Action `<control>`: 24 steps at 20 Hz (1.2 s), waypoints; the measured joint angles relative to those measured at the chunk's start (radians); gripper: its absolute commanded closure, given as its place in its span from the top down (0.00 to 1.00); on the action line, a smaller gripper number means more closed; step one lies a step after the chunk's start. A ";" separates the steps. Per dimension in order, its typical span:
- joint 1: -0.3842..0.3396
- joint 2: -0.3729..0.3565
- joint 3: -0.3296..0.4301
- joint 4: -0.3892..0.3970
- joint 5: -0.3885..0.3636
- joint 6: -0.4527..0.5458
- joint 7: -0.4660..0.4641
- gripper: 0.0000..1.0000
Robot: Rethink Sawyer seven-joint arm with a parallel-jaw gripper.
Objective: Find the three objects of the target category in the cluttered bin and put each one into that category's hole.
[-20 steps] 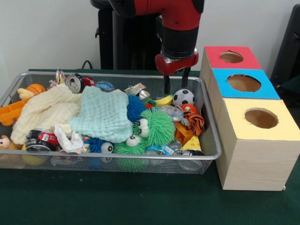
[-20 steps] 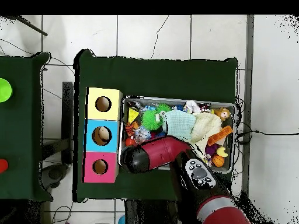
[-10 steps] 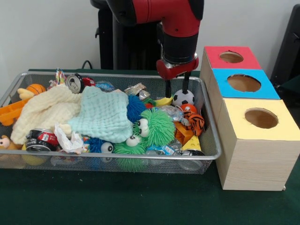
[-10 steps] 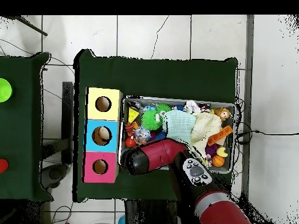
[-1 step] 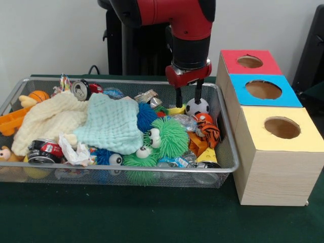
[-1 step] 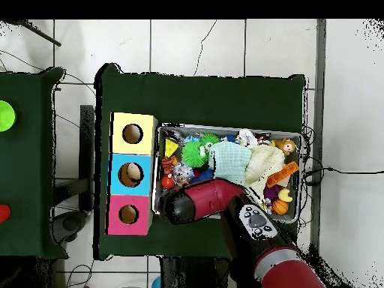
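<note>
Over the last second the gripper (image 5: 187, 94) has come down a little and drifted toward the soccer ball (image 5: 198, 106), so its two black fingers (image 5: 178, 95) now hang just above the ball and the yellow toy beside it. They stand fully apart with nothing between them. That reads as lining up for a grasp, and the ball looks like the chosen item; if balls are the target category, the small basketball (image 5: 38, 95) at the far end of the wire bin (image 5: 223, 132) may be another, though this is a guess.

Just below and beside the gripper lie a yellow banana-like toy (image 5: 176, 109), a tiger figure (image 5: 210, 131) and an orange ball (image 5: 203, 117) pressed against the soccer ball. Farther along are the green fuzzy monster (image 5: 164, 136), a mint cloth (image 5: 112, 123) and a cream cloth (image 5: 48, 119). Such close neighbours could be nudged or pinched on the descent.

Beside the bin stands the sorting box, with red (image 5: 249, 61), blue (image 5: 263, 89) and yellow (image 5: 282, 127) holes.

From overhead, the arm (image 6: 204, 201) covers the gripper and the soccer ball entirely, so only the front view shows the finger gap. What the overhead view adds is something pale already lying inside the blue box's hole (image 6: 133, 174), while the red hole (image 6: 128, 214) and yellow hole (image 6: 133, 134) look dark.
</note>
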 measured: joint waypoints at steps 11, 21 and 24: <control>-0.025 -0.002 0.000 0.000 0.000 0.000 0.000 1.00; -0.025 -0.003 -0.004 0.000 0.000 0.000 0.000 1.00; -0.025 -0.003 -0.006 0.000 0.000 0.000 0.000 1.00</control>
